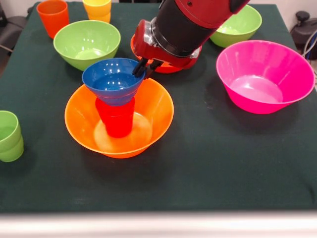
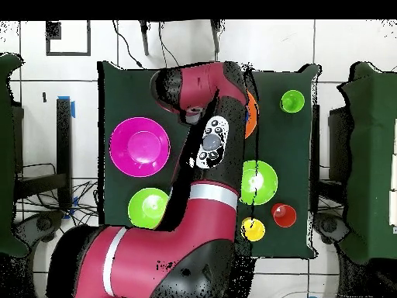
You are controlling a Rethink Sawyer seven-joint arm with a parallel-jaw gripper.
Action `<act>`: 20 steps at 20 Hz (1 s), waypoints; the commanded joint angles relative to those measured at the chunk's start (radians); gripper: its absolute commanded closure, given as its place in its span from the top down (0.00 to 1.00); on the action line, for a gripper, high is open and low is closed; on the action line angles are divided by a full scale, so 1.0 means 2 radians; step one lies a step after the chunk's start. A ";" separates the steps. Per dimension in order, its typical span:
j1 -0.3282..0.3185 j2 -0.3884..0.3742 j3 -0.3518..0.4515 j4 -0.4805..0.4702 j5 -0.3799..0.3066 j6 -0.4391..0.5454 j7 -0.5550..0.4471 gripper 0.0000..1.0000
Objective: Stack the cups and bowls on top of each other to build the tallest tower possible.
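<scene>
The large orange bowl (image 1: 153,106) stands at the table's middle. A red cup (image 1: 117,121) stands upright inside it. The small blue bowl (image 1: 111,82) sits upright on the red cup. My gripper (image 1: 144,68) comes down from above and is shut on the blue bowl's right rim. Stacked light green cups (image 1: 10,136) stand apart at the left edge. In the overhead view the arm (image 2: 203,147) hides the gripper and the stack; only a strip of the orange bowl (image 2: 251,116) shows.
A large pink bowl (image 1: 265,74) stands at the right. Light green bowls stand at the back left (image 1: 86,43) and back right (image 1: 240,25). A red-orange bowl (image 1: 173,68) is behind the gripper. An orange cup (image 1: 53,16) and yellow cups (image 1: 97,9) stand at the back left.
</scene>
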 commanded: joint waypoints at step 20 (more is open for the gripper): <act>-0.043 -0.077 0.084 0.128 -0.009 -0.031 -0.078 0.00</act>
